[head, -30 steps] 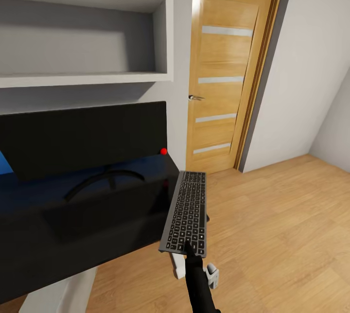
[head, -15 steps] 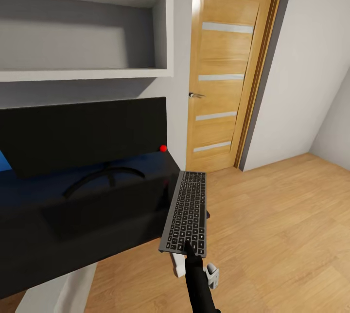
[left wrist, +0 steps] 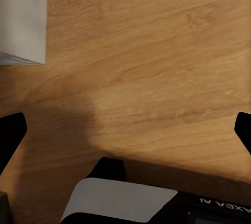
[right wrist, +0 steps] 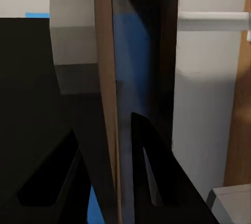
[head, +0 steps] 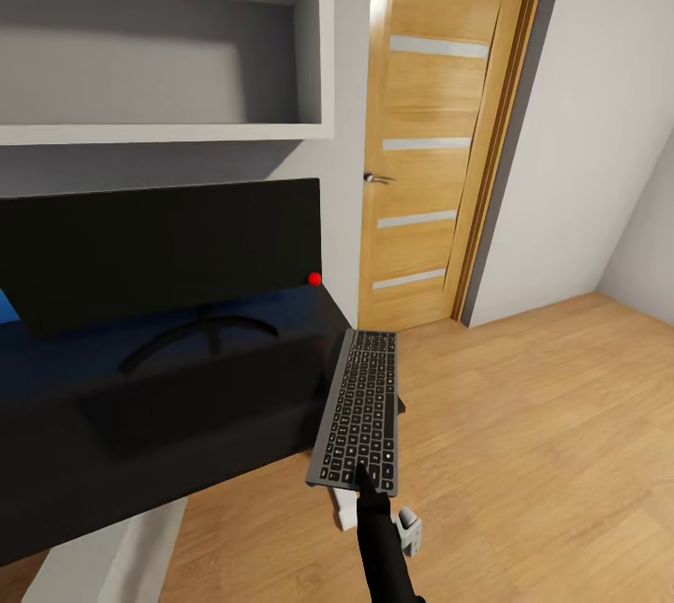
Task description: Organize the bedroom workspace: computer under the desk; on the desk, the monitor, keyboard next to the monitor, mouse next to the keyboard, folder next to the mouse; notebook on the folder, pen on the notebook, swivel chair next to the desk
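Right fingers (head: 360,477) tight on keyboard (head: 360,406) edge.

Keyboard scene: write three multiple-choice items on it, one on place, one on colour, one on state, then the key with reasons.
1. Where is the keyboard?
A. Flat on the middle of the desk
B. In the air at the desk's right end, beyond the monitor's right edge
C. On the wall shelf

2. What colour is the small light at the monitor's lower right corner?
A. Red
B. Green
C. White

3. What is the right gripper doing?
A. Hanging open over the floor
B. Resting on the door handle
C. Shut on the keyboard's near edge

Answers: 1 B, the head view shows floor under its right side and the desk edge at its left. 2 A, a red dot glows there. 3 C, the black gripper meets the near edge, and in the right wrist view the fingers flank the thin board.
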Tool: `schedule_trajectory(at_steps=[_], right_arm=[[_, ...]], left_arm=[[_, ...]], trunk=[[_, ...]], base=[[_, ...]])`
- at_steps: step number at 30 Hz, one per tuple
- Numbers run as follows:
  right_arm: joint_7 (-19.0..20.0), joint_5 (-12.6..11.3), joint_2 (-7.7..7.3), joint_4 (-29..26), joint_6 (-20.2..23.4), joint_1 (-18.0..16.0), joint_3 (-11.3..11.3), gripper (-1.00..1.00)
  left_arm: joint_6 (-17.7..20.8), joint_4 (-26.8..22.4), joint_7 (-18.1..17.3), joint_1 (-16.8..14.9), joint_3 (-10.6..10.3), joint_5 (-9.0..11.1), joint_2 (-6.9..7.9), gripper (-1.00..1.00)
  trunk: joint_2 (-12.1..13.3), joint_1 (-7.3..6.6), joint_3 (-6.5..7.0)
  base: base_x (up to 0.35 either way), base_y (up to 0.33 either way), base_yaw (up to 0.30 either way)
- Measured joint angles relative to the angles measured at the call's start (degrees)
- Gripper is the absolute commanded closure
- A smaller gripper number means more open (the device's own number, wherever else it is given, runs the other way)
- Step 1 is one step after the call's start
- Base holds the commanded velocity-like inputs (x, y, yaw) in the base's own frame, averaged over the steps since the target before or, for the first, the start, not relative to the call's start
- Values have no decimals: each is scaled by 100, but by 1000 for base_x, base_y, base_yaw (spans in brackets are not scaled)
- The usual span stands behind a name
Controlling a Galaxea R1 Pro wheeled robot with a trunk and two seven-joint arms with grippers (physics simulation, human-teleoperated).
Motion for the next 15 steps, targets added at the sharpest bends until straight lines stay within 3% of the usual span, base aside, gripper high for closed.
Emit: schedule_trajectory(at_steps=[15], right_arm=[[-7, 6, 6, -1, -9, -3, 5, 100]], left_arm=[[-359, -2, 0, 0, -18, 2, 8, -100]], trunk=[[-1, 1, 0]], base=[[2, 0, 0]])
